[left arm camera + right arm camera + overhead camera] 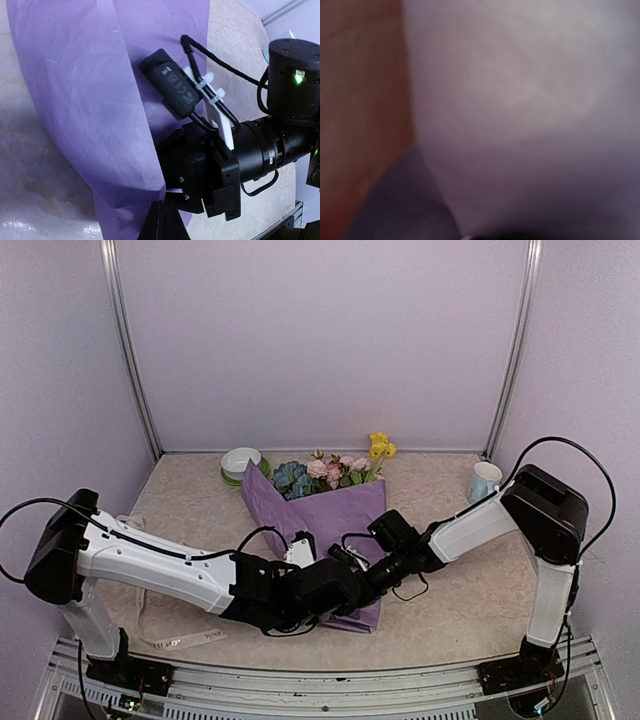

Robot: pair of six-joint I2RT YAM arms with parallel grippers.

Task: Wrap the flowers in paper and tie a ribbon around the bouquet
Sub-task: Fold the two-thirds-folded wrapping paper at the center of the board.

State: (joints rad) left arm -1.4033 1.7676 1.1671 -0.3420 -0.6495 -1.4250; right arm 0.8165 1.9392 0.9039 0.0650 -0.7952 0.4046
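Plainly, the bouquet (318, 508) lies on the tabletop (450, 600) in the middle of the top view. Its blooms point to the far wall and its narrow end points to the arms. The paper (85, 90) is folded over into a cone around the flowers (325, 473), which show above its wide end in blue, pink and yellow.

Both arms meet at the narrow near end. The left gripper (159, 222) is closed, its dark tip right at the paper's lower edge. Whether it pinches a fold there is, I think, too hidden to call. The right gripper (167, 165) pushes into the overlapping flap, which covers its fingers. Its own camera gives only a lilac blur, so I cannot tell if its jaws are apart or together.

The ribbon (185, 640) lies well apart, at the near left beside the left arm, so nothing yet binds the cone.

The risks, as I judge them:
- The flap may spring open if either arm lets go to fetch the ribbon.
- Thin paper may tear or crease under two close, opposed pulls.
- The crowded wrists and their loose cables may snag each other.

By count there is one bouquet, one sheet of paper and one ribbon. There is also one bowl (240, 462) just left of the blooms, one cup (485, 481) at far right, and two arms.
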